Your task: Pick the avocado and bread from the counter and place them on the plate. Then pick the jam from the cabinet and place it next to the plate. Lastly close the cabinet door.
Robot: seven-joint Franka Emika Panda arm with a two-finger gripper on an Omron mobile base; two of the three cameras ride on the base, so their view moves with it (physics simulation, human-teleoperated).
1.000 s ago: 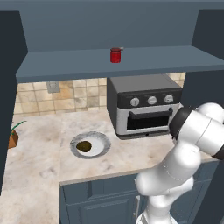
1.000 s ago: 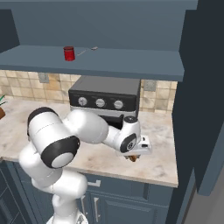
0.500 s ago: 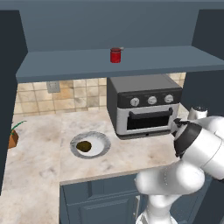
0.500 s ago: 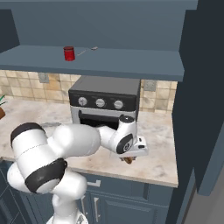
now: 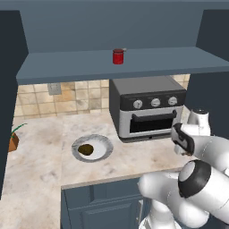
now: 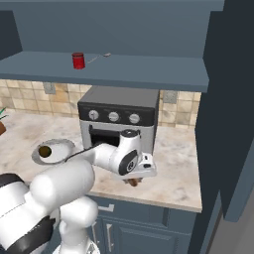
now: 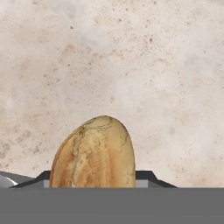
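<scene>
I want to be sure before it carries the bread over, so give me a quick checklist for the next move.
1. Tool shut on the bread: ok.
2. Bread clear of the counter: cannot tell.
3. Plate has free room beside the avocado: ok.
4. Path to the plate clear of the toaster oven: cannot tell.
5. Jam in the cabinet for later: ok.

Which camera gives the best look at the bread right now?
The hand view: the oval, golden-brown crusty bread loaf sits large and close between the fingertips of the shut gripper, above the marble counter. The right base view gives just a small brown sliver under the hand. In the left base view the arm hides it.
</scene>
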